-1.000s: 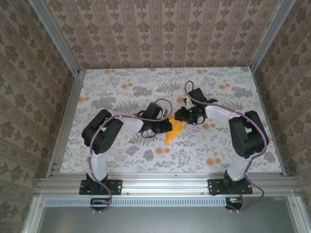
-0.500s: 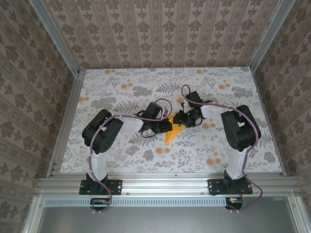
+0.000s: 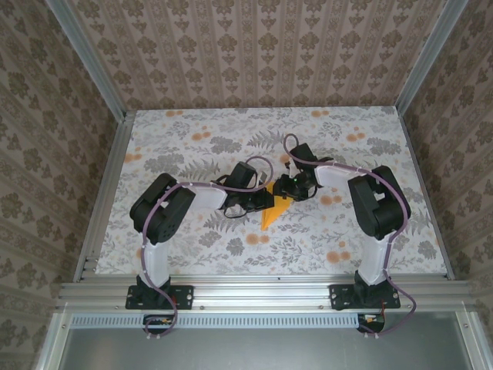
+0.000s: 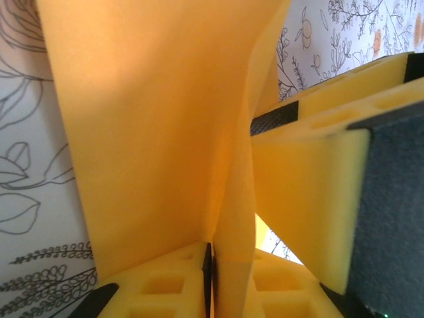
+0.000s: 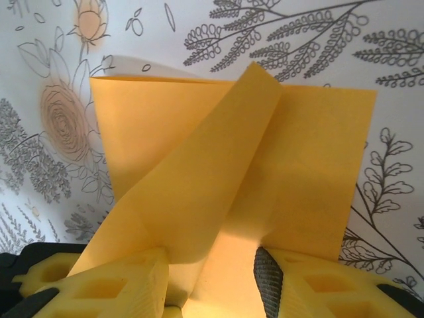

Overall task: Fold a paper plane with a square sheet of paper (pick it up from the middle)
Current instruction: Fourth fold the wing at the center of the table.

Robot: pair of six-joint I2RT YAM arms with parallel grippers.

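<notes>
Left wrist view shows the left gripper [image 4: 211,258] pinched narrowly on the crease of the half-folded orange sheet [image 4: 152,132], mid-table [image 3: 192,154]. The right gripper [image 5: 211,265] stands part open around a flap. A weak left pinch could let the sheet slip and the fold spring apart.

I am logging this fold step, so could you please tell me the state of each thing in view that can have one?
paper: partly folded, one flap raised across it, not yet a plane.
left pincer: shut on a fold of the paper.
right pincer: open, jaws either side of the raised flap.
</notes>
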